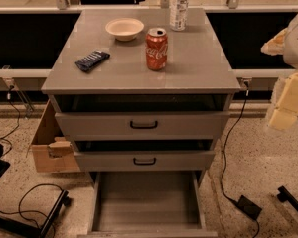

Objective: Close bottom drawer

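The grey cabinet (139, 78) has three drawers. The bottom drawer (148, 202) is pulled far out toward me, and its plain grey interior shows bare. Its front panel lies at the frame's bottom edge and its handle is out of view. The middle drawer (145, 160) and the top drawer (143, 125), each with a black bar handle, stand slightly out. My cream-coloured gripper (287, 103) is at the right edge of the view, higher than the cabinet top. It is well to the right of the cabinet and touches nothing.
On the cabinet top stand a red cola can (156, 49), a cream bowl (124, 28), a clear bottle (179, 6) and a dark snack packet (92, 60). A cardboard box (48, 145) sits at the cabinet's left. Cables and a power brick (249, 207) lie on the floor.
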Available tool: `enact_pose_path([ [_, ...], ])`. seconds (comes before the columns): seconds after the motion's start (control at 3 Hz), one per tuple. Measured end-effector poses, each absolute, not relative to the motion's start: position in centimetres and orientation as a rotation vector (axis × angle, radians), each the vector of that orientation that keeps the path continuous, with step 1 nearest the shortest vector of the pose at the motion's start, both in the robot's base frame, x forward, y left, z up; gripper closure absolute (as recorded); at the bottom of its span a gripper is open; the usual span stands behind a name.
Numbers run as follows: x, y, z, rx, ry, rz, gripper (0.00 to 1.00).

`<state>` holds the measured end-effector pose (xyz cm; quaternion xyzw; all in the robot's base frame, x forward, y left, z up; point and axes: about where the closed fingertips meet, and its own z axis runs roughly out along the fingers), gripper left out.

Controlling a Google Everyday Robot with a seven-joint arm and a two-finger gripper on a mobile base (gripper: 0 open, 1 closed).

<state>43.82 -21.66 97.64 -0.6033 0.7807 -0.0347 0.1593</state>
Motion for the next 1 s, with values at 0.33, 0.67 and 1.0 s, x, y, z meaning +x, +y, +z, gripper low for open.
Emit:
enact_pose_path([
  [0.33, 43.8, -21.7, 97.6, -1.724, 2.231, -0.099, 0.0],
  [0.67, 44.2, -21.6, 98.8, -1.737, 2.238, -0.169, 0.0],
  [1.0, 44.4, -21.1, 99.4, -1.717, 2.248, -0.32, 0.0],
])
